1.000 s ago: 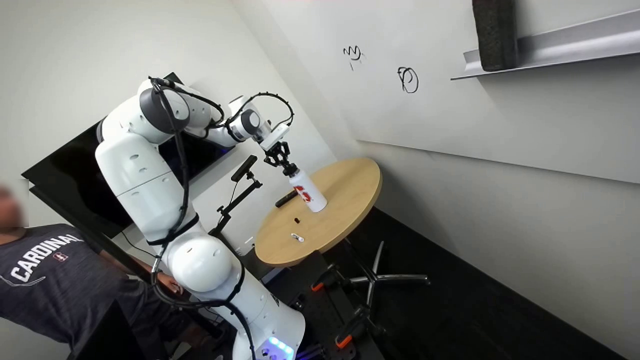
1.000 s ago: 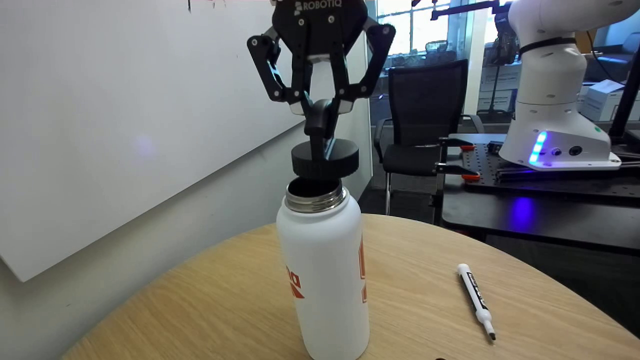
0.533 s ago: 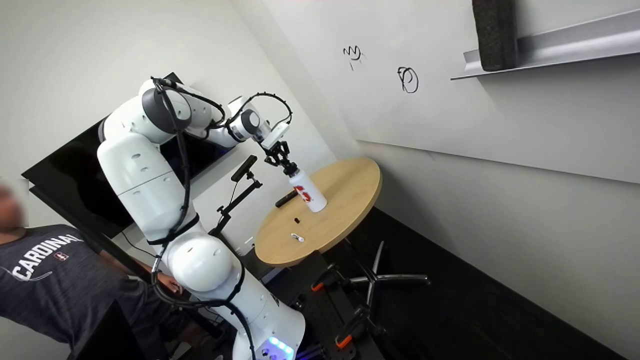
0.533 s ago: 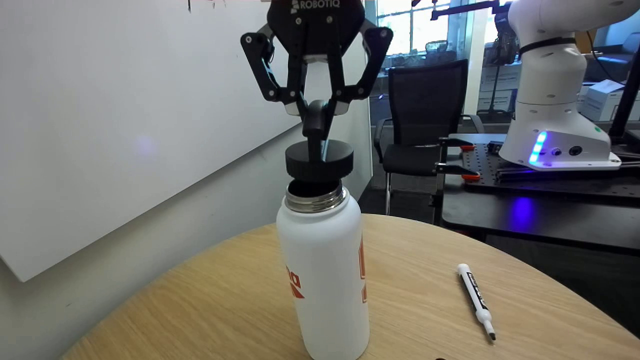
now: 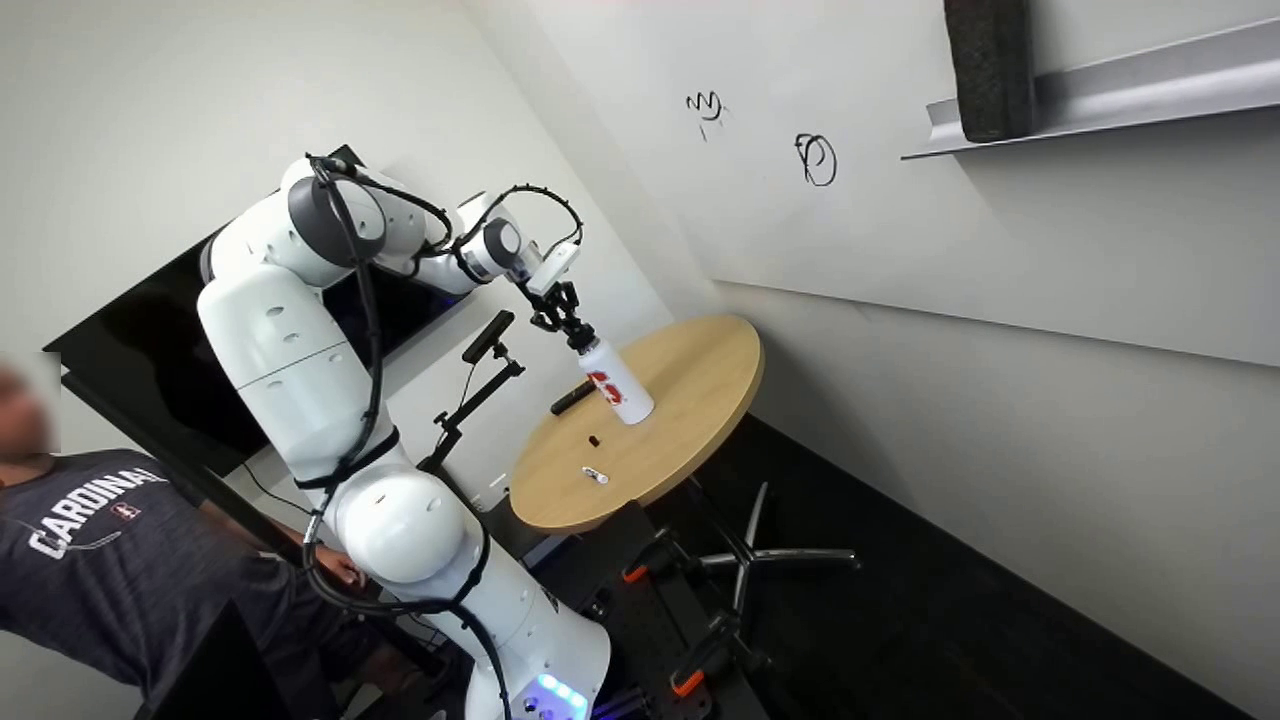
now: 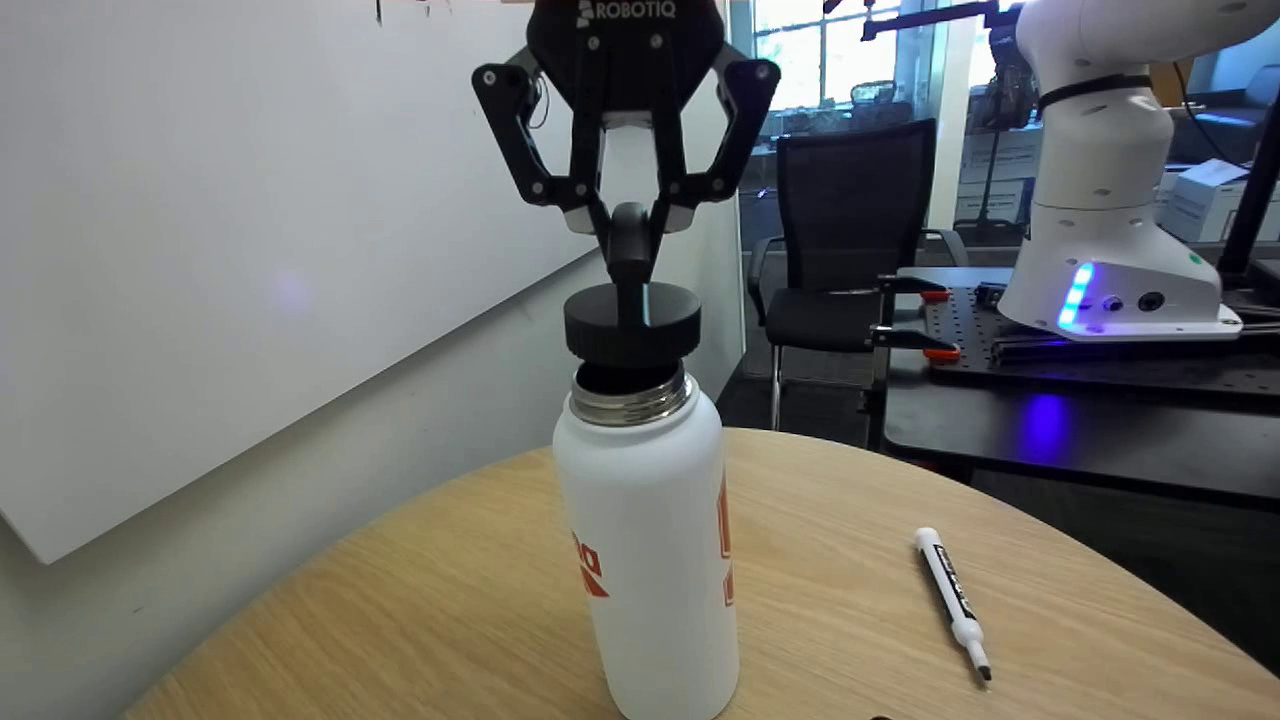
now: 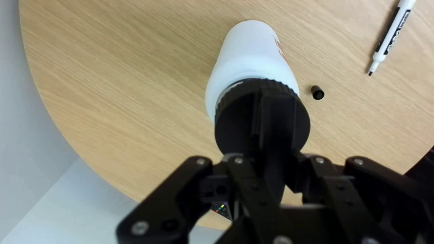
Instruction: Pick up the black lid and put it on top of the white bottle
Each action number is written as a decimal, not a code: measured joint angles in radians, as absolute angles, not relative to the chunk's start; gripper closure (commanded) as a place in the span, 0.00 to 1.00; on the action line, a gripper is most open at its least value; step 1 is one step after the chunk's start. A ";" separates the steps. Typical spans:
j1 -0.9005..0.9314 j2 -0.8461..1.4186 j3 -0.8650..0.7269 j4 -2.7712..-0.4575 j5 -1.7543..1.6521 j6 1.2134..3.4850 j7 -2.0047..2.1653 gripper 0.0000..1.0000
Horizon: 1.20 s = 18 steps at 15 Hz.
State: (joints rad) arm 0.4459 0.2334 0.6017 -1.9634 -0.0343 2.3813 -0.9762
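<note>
Tool (image 6: 630, 225) clenched on the raised handle of the black lid (image 6: 632, 345), which hangs directly under it, just over the metal-necked mouth of the white bottle (image 6: 660, 550); whether lid and rim touch cannot be told. Below the tool, the bottle stands upright on the table (image 6: 400, 610), its interior too dark to read. Off to the tool's side lie a marker (image 6: 947, 590) and a small black cap (image 7: 317, 92).

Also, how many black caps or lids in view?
2: the black lid, in the gripper over the white bottle; a tiny black cap on the wooden tabletop, near the marker. Others may be hidden.
</note>
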 measured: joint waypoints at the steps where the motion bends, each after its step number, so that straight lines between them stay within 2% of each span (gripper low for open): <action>1: 0.446 0.235 0.602 -1.962 -0.034 2.381 -0.984 0.96; 18: 0.479 0.335 0.602 -1.835 -0.044 2.343 -1.074 0.96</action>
State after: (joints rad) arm 0.4794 0.3351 0.6019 -1.8349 -0.0436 2.3426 -1.0741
